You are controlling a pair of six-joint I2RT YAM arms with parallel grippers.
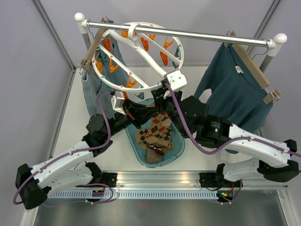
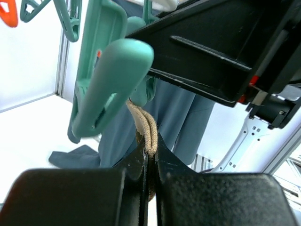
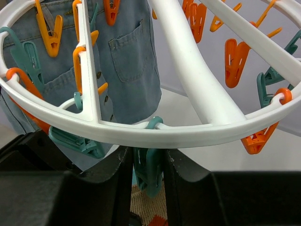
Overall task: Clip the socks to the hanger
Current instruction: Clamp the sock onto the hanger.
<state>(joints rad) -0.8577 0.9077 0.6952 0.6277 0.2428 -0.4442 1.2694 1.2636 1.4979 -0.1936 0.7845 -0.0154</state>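
Left wrist: left pincer [image 2: 149, 149] pinches sock [image 2: 143, 123]; right pincer [image 3: 147, 165] squeezes teal clothespin [image 3: 149, 181].

Pale grey walls [image 1: 26, 56] enclosed a white table [image 1: 71, 115], crossed by a chrome rail [image 1: 211, 36] on 2 white-capped posts [image 1: 280, 38] under even light.

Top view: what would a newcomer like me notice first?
A big white ring hanger bristling with orange and teal pins hangs from the rail at the back. Both arms reach up to it, above a heap of argyle socks between their bases.
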